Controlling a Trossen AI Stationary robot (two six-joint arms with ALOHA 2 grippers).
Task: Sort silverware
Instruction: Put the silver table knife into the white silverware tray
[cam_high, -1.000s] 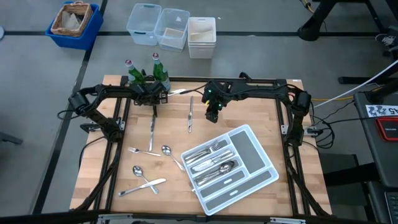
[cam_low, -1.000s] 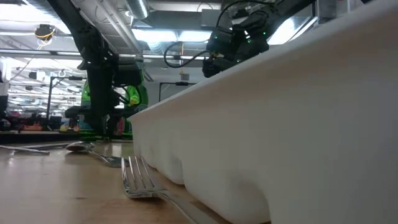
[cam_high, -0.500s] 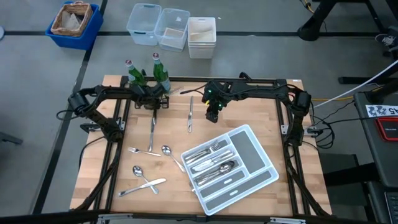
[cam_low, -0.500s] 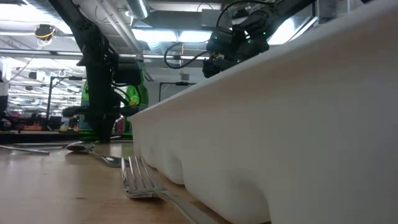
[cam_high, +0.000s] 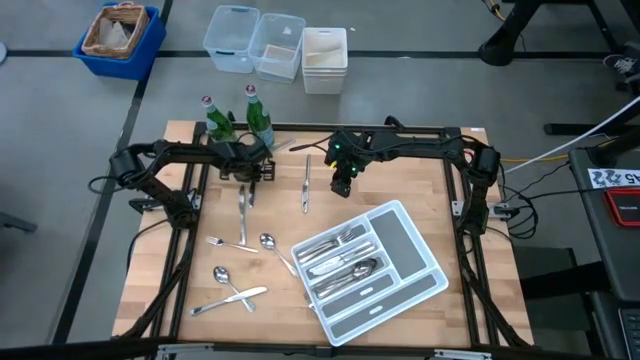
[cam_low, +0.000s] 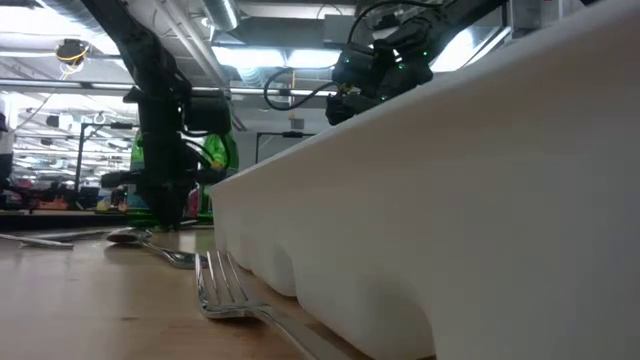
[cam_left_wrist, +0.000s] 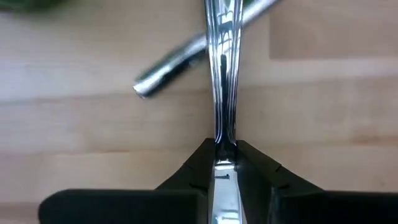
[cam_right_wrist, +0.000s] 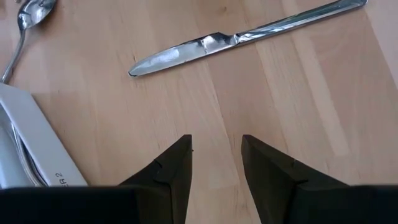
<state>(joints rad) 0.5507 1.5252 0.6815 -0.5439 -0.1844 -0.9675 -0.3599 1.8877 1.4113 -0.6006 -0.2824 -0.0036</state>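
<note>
Pale butcher-block wood makes up the table (cam_high: 400, 190), and on it the left gripper (cam_high: 246, 178) has its 2 fingers pinched narrow on the handle of a slim silver piece (cam_left_wrist: 222, 68), a fork or knife by its long shaft, near the 2 green bottles (cam_high: 238, 117) at the far-left edge. The step in hand looks like the pick-up: the grasp is made, the lift not yet clearly begun. Next, I judge, it must rise clear of a second piece crossing behind it (cam_left_wrist: 180, 59), then carry right and forward to the white divided tray (cam_high: 432, 270), which already holds several pieces in 3 of its slots. The right gripper (cam_high: 343, 184) hovers mid-table with fingers partly open and nothing between them, a knife (cam_right_wrist: 236, 40) lying just ahead of it. Loose spoons and forks (cam_high: 235, 270) lie scattered over the near-left boards. Beyond the table sit clear plastic bins (cam_high: 275, 42) and a blue crate (cam_high: 120, 35) on a grey floor; the low view shows a bright workshop with ceiling lights.
</note>
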